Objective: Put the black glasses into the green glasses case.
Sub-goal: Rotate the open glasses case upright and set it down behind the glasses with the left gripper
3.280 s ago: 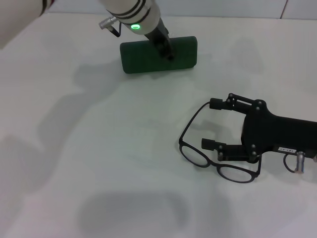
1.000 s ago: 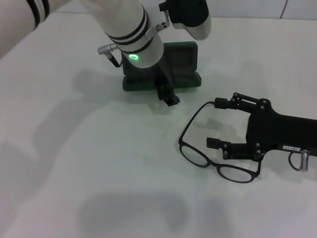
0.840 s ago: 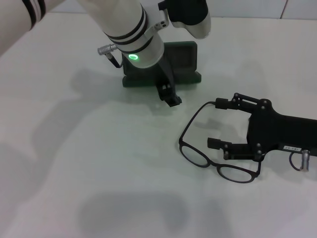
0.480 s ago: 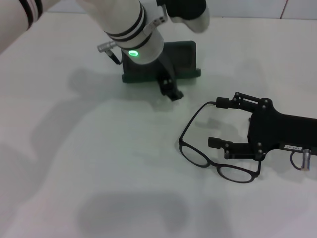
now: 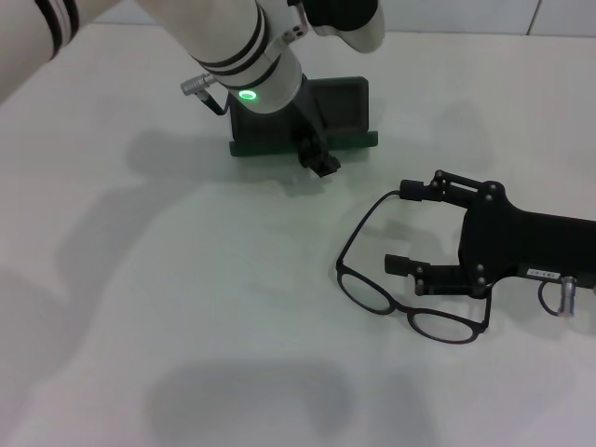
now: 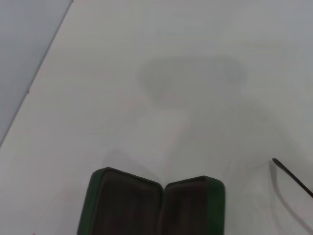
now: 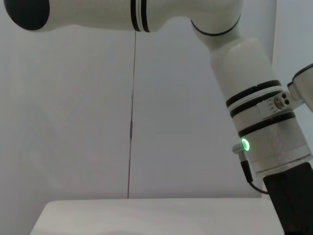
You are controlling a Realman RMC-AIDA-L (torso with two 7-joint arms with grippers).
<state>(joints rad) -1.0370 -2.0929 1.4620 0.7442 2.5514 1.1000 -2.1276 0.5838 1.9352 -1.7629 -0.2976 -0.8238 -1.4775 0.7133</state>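
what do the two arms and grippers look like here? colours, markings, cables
Left arm: glossy white cylindrical shell with black bands, a lit green ring light, a silver connector with a short black cable loop, and a black joint cap above. Left gripper: black, narrow. Right gripper: matte black flat body with slim linkage fingers, a small white label and a silver connector stub at the wrist.

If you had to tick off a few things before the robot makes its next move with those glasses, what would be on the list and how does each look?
1. Green glasses case open: ok, the left wrist view shows its dark lining.
2. Left gripper clear of the case opening: not ok, it hangs over the case's near edge.
3. Black glasses within the right gripper's reach: ok, its spread fingers lie over the temple arms, behind the lenses.
4. Glasses gripped: not ok, the fingers are open.
5. Temple arms folded to fit the case: not ok, they are spread.
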